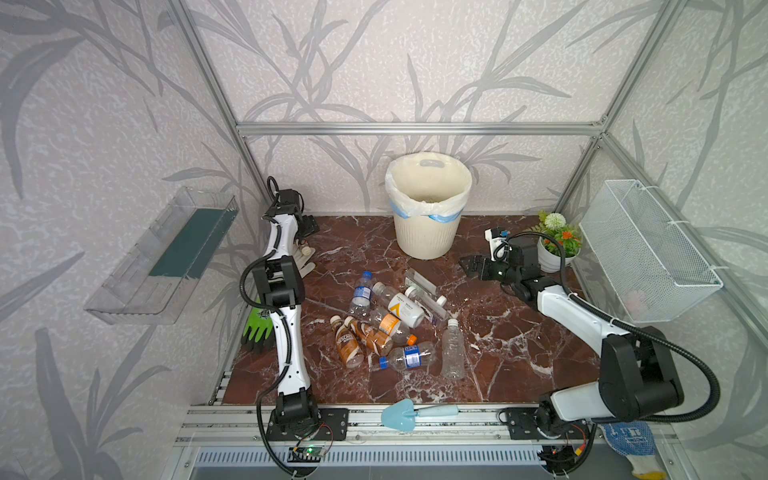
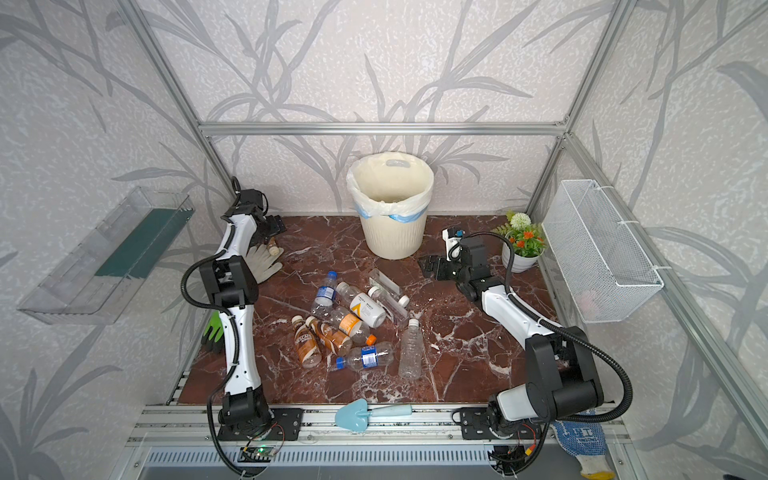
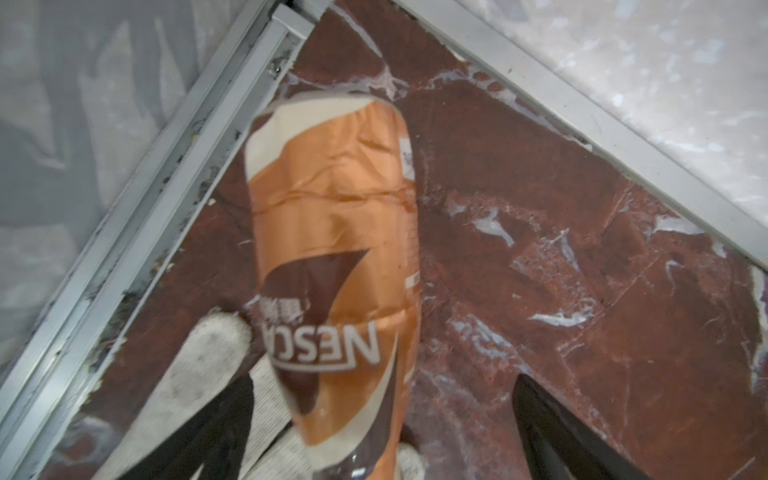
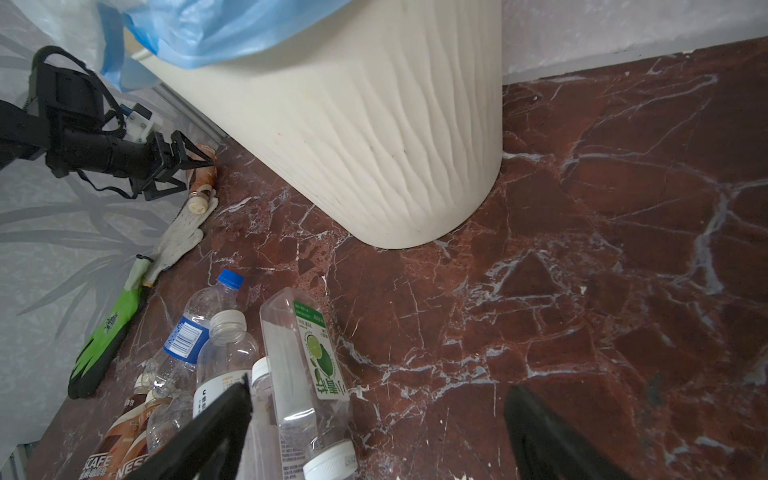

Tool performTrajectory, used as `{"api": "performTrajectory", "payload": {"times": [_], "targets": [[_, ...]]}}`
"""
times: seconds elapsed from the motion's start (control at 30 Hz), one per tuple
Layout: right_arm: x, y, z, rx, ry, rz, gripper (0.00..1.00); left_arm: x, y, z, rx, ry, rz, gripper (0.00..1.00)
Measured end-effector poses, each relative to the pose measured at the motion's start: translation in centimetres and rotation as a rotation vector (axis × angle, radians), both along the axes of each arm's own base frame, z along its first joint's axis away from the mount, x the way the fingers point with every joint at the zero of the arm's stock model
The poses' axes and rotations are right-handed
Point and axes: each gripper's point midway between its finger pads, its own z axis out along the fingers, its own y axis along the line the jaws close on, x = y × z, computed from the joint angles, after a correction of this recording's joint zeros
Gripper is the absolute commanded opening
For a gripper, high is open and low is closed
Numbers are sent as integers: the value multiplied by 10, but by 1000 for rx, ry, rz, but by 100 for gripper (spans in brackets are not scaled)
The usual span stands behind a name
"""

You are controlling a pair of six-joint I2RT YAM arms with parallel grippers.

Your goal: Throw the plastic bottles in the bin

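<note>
Left wrist: we see left gripper (image 3: 382, 380) spread astride brown-label bottle (image 3: 332, 232) on white glove (image 3: 199, 374); right gripper (image 4: 378, 388) likewise spread

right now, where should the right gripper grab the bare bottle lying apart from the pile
Across its middle, coming down from above. The bare bottle lies flat, white cap toward the bin, both long sides clear of the other bottles, so the open right gripper should fit astride it.
</note>
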Motion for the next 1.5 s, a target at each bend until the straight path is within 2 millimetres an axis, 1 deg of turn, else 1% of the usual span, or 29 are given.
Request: {"api": "performTrajectory", "payload": {"times": [0.13, 0.3, 0.4, 0.47, 0.57, 0.8, 0.9, 0.97, 1.07, 1.1, 1.17, 1.27, 1.3, 1.37, 1.43, 1.5], "targets": [[1, 2, 3, 17, -7, 3, 94, 12, 0, -7, -11, -25, 5, 88], [1, 3, 6, 31, -16, 7, 93, 11, 4, -18, -18, -11, 13, 79], [0, 5, 5, 45, -10, 8, 92, 11, 5, -19, -21, -8, -1, 70], [-1, 5, 2, 53, -4, 8, 91, 11, 4, -20, -19, -6, -16, 61], [-3, 5, -2, 61, 9, 5, 91, 10, 4, -20, -8, 0, -36, 54], [-3, 8, 0, 69, 3, 9, 90, 10, 0, -18, 9, 4, -72, 47], [-4, 8, -1, 65, 2, 11, 90, 10, -8, -7, -2, -10, -95, 46], [-4, 8, -2, 61, 4, 11, 90, 12, -15, 9, -10, -35, -119, 45], [-7, 6, -9, 52, 17, 9, 90, 12, -32, 45, -20, -88, -168, 44], [-9, 5, -12, 46, 24, 8, 90, 11, -38, 59, -19, -109, -184, 44], [-14, 4, -19, 34, 42, 7, 90, 5, -55, 94, -16, -159, -224, 43], [-20, 0, -20, 20, 50, 0, 90, -9, -83, 143, -14, -241, -283, 42], [-21, -1, -19, 17, 46, -1, 90, -15, -93, 157, -16, -269, -301, 42], [-24, -2, -13, 13, 29, 0, 90, -36, -115, 180, -33, -325, -333, 42], [-26, -3, -9, 9, 15, 0, 90, -60, -135, 192, -53, -371, -355, 42], [-28, -3, -7, 7, 11, 2, 90, -89, -155, 199, -76, -413, -377, 43]]}}
